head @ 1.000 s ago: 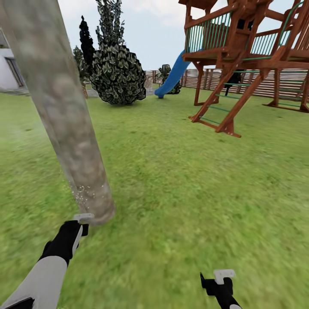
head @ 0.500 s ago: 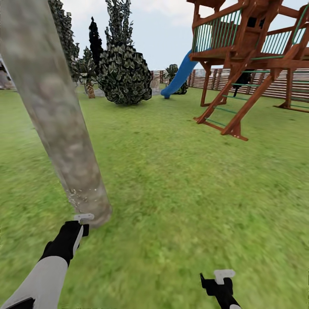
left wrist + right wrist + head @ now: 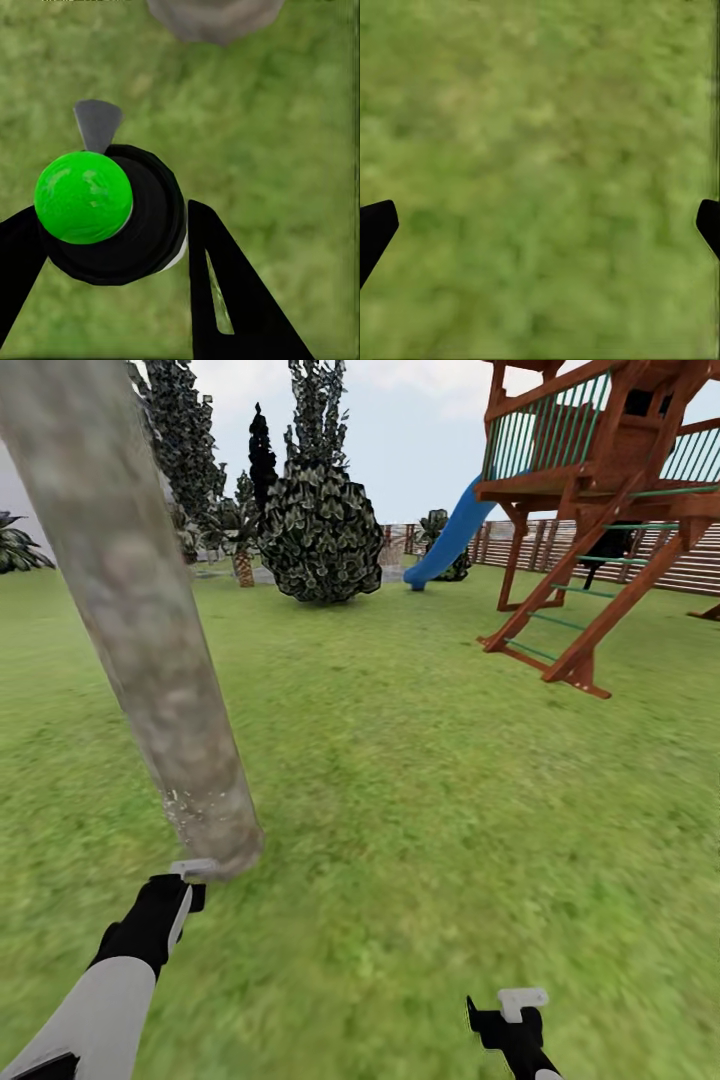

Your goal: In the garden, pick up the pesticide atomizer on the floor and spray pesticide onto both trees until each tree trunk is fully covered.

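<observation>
On the grass lawn (image 3: 420,760), the left gripper (image 3: 112,247) reaches forward, fingers clamped on the pesticide atomizer (image 3: 112,214), its nozzle seemingly toward the near tree trunk (image 3: 150,650). The trunk's long axis leans left. The right gripper (image 3: 540,225) hangs low, jaws spread wide, holding nothing.

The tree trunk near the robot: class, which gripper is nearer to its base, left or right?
Left. The left gripper, shut on the atomizer, sits right at the foot of the tree trunk. The right gripper hangs open over bare grass, well off to the trunk's right.
</observation>
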Controlling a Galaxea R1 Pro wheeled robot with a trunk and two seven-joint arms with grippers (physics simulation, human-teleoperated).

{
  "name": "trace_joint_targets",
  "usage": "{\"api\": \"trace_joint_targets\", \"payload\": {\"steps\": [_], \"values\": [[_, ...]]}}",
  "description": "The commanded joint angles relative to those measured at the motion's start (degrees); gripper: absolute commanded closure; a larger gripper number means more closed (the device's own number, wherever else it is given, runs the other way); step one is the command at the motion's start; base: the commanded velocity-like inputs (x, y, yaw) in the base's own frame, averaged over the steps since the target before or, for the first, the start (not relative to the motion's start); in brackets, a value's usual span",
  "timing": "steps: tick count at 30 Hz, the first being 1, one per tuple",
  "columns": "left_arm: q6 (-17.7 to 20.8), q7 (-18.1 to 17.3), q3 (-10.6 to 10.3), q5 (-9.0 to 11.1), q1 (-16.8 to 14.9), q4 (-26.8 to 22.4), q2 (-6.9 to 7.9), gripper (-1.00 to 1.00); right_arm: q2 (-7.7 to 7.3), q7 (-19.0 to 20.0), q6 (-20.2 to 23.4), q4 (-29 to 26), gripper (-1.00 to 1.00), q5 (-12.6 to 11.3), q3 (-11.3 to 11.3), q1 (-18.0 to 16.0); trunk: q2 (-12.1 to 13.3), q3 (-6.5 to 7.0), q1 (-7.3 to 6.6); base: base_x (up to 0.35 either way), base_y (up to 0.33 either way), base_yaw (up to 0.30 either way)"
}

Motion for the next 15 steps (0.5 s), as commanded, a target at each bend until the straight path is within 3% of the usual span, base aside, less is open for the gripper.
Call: {"api": "trace_joint_targets", "payload": {"steps": [1, 7, 15], "values": [[0.3, 0.1, 0.1, 0.1, 0.0, 0.0, -0.01, 1.0, -0.03, -0.1, -0.1, 0.0, -1.0, -0.5, 0.5, 0.0, 0.0, -0.05, 0.0, 0.143, -0.27, 0.002], [0.3, 0.1, 0.2, 0.2, 0.0, 0.0, 0.07, 1.0, 0.01, -0.2, -0.1, 0.0, -1.0, -0.6, 0.5, 0.0, 0.0, -0.05, 0.0, 0.178, -0.245, 0.019], [1.7, -0.1, 0.1, 0.1, 0.0, 1.6, 0.38, 1.0, 0.01, -0.2, -0.2, 0.0, -1.0, -0.6, 0.5, 0.0, 0.0, -0.05, 0.0, 0.2, -0.23, 0.258]]}}
